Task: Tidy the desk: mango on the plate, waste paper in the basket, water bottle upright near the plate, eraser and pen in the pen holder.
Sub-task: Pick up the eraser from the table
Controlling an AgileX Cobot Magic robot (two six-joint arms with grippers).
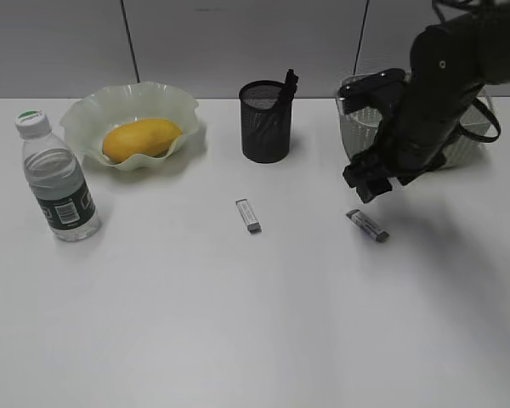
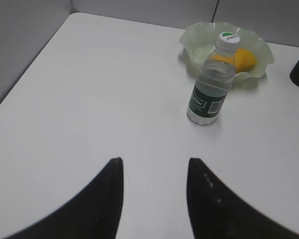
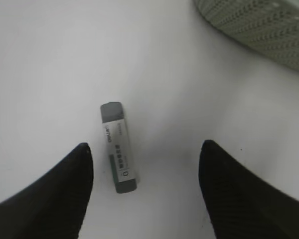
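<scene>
The mango lies in the wavy green plate. Left of the plate the water bottle stands upright. A pen sticks out of the black mesh pen holder. One eraser lies mid-desk and a second eraser to its right. My right gripper hovers open just above that second eraser, which lies between the fingers, nearer the left one. My left gripper is open and empty over bare desk, short of the bottle. No waste paper shows.
The perforated green basket stands at the back right, largely behind my right arm; its wall fills the top right of the right wrist view. A grey wall runs along the desk's far edge.
</scene>
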